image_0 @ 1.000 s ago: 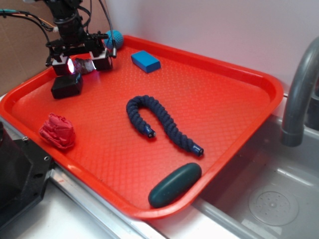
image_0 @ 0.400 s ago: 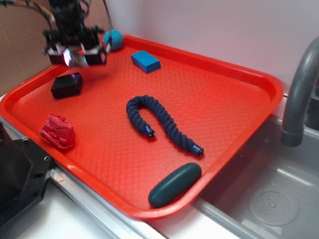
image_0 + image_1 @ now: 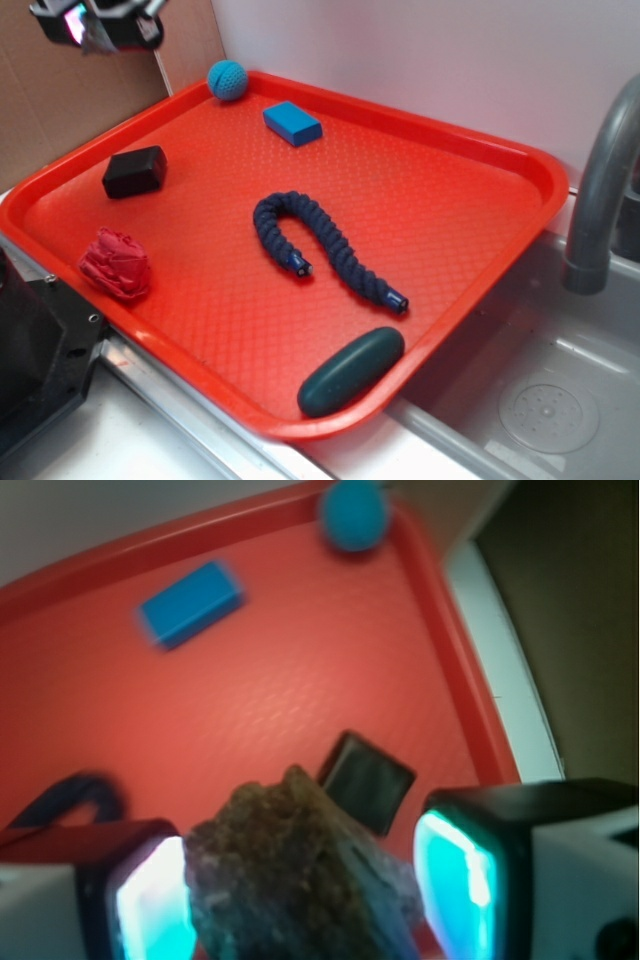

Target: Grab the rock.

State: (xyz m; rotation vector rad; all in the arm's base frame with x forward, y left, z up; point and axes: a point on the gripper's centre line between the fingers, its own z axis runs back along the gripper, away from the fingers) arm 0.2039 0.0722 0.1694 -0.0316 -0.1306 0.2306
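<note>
The rock (image 3: 300, 870), a lumpy grey-brown stone, is held between my gripper's (image 3: 310, 890) glowing pads, high above the red tray (image 3: 480, 150). In the exterior view the gripper (image 3: 100, 25) is at the top left corner, past the tray's far left rim, and only a grey bit of the rock (image 3: 96, 38) shows between the fingers. The gripper is shut on the rock. Seen from the wrist, the black block (image 3: 367, 780) lies on the tray below and behind the rock.
On the tray lie the black block (image 3: 135, 171), a teal ball (image 3: 227, 79), a blue block (image 3: 292, 123), a dark blue rope (image 3: 320, 245), a red wrinkly lump (image 3: 115, 263) and a dark green pebble (image 3: 351, 370). A sink (image 3: 540, 400) and faucet (image 3: 600, 180) are at the right.
The gripper has risen from just above the tray beside the black block to the top left, carrying the rock up with it. Nothing else moved.
</note>
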